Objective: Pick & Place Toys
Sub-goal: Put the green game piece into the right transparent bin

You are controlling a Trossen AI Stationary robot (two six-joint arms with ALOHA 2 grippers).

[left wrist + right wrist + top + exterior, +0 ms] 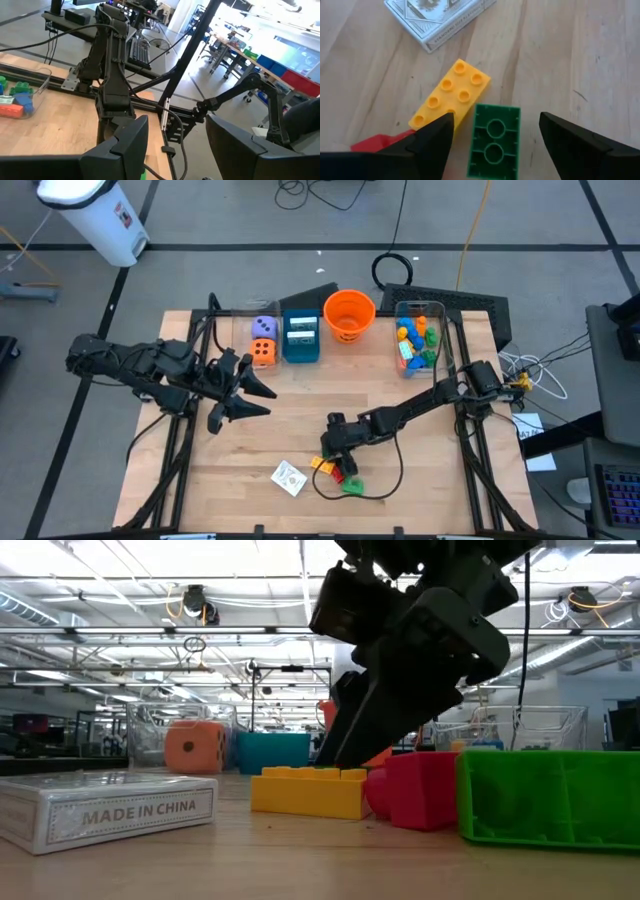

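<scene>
Your right gripper (492, 132) hangs low over the cluster of loose pieces near the table's front edge, its fingers spread wide and empty, with the small green plastic brick (493, 141) lying studs-down directly between them. Just beside that brick sit the flat yellow studded brick (451, 95) and a red plastic brick (420, 788), and the white boxed deck of cards (437, 17) lies a little farther off. Come straight down so the inner finger slips between green and yellow without nudging either, then close across the green brick's narrow sides. The left gripper (243, 390) waits half-open, holding nothing, well apart over the table's left side.
</scene>
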